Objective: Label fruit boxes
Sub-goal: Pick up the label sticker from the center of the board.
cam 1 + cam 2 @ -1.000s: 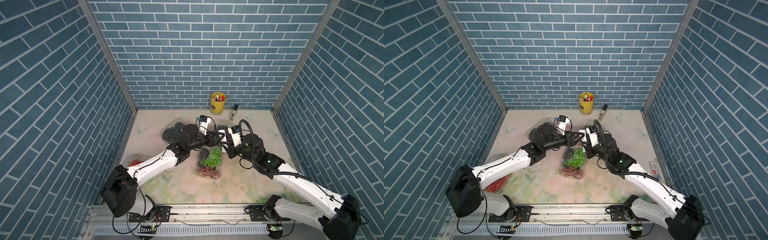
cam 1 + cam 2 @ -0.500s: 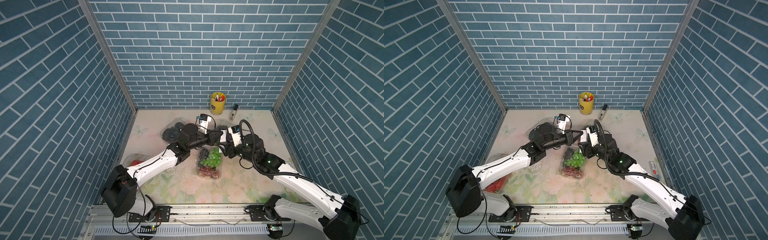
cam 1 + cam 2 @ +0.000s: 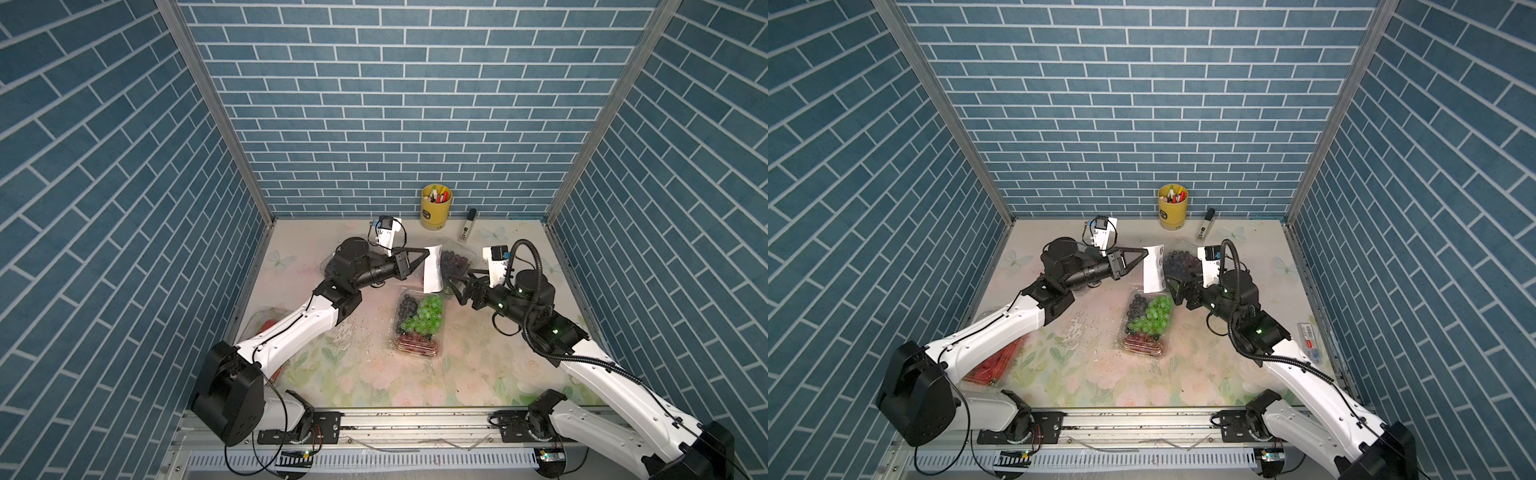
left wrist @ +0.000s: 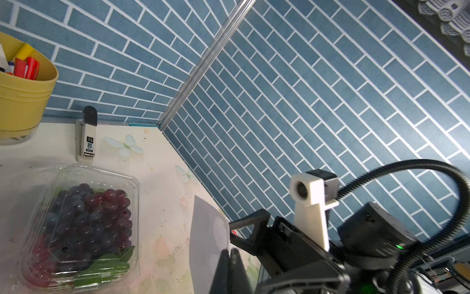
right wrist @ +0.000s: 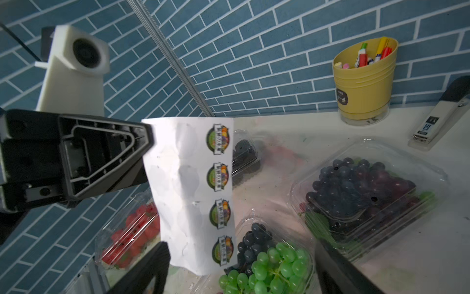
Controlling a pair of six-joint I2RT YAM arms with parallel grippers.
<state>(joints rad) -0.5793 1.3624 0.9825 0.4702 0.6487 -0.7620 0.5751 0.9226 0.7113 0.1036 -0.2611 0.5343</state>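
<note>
Four clear boxes on the flowered table. Nearest, by the left wall and partly under the left arm: strawberry box. Mid-table: mixed-grape box, with green, dark and red grapes inside, long side running front to back.

Just beyond it, two grippers facing each other. Left gripper: clamped on the top corner of the one sticker sheet, which hangs upright above the table. Right gripper: spread wide, gripping nothing, just beside the sheet's lower end.

On the sheet, seen from the right wrist: four round stickers in a single column along one edge, each a fruit picture with a banner across it. Lettering too small to read. Faint round outlines on the rest of the paper.

Farther back: purple-grape box behind the sheet, and black-berry box beyond the left arm, mostly hidden in both top views.

At the back wall: one yellow cup of pens, its dark label unreadable. Just beside it, one stapler marked "50".
</note>
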